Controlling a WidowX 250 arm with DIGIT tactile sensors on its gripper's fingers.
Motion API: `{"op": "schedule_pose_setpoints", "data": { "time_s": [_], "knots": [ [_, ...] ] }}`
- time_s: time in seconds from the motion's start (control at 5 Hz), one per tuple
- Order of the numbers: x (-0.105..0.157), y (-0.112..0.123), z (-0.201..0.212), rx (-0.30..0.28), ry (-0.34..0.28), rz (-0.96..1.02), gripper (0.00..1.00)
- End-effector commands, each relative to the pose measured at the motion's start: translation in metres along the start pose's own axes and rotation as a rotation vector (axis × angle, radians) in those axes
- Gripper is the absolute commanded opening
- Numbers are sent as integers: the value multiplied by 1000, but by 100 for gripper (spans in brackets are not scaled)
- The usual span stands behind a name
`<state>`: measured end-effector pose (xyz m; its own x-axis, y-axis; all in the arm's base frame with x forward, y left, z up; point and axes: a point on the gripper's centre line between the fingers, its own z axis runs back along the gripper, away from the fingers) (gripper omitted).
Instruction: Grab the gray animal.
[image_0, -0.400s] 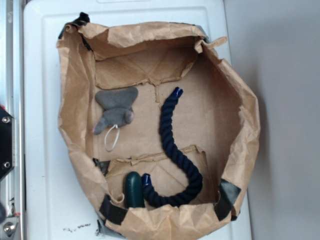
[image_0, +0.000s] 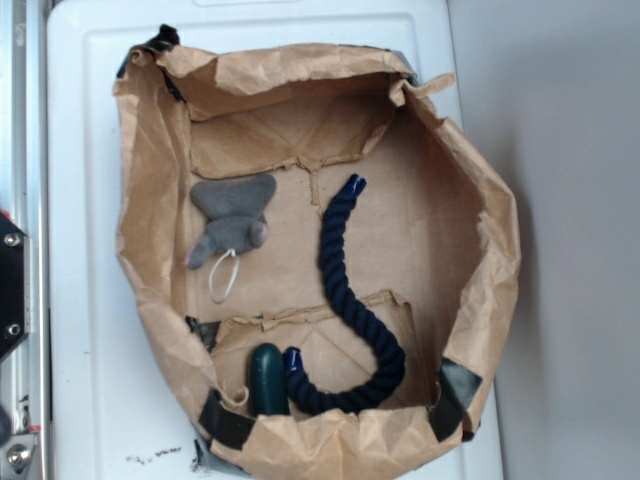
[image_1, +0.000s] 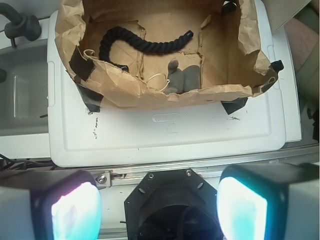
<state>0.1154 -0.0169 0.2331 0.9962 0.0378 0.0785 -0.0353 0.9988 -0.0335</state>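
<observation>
The gray animal is a small plush lying on the floor of the brown paper bag, at its left side, with a thin white string loop trailing below it. In the wrist view the gray animal sits far ahead, just behind the bag's near wall. My gripper is open at the bottom of the wrist view, well short of the bag, above the robot's black base. Nothing is between its fingers. The gripper does not appear in the exterior view.
A long navy rope curves through the bag's middle, and a dark green rounded object stands at its lower edge. The bag rests on a white lid. A metal rail runs between the lid and my gripper.
</observation>
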Motion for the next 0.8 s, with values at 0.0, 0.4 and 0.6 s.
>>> {"op": "schedule_pose_setpoints", "data": {
  "time_s": [0.0, 0.4, 0.6],
  "knots": [
    [68, -19, -1, 4, -44, 28, 100],
    [67, 10, -12, 16, -65, -100, 100],
    [25, 5, -33, -59, -45, -342, 100]
  ]
}}
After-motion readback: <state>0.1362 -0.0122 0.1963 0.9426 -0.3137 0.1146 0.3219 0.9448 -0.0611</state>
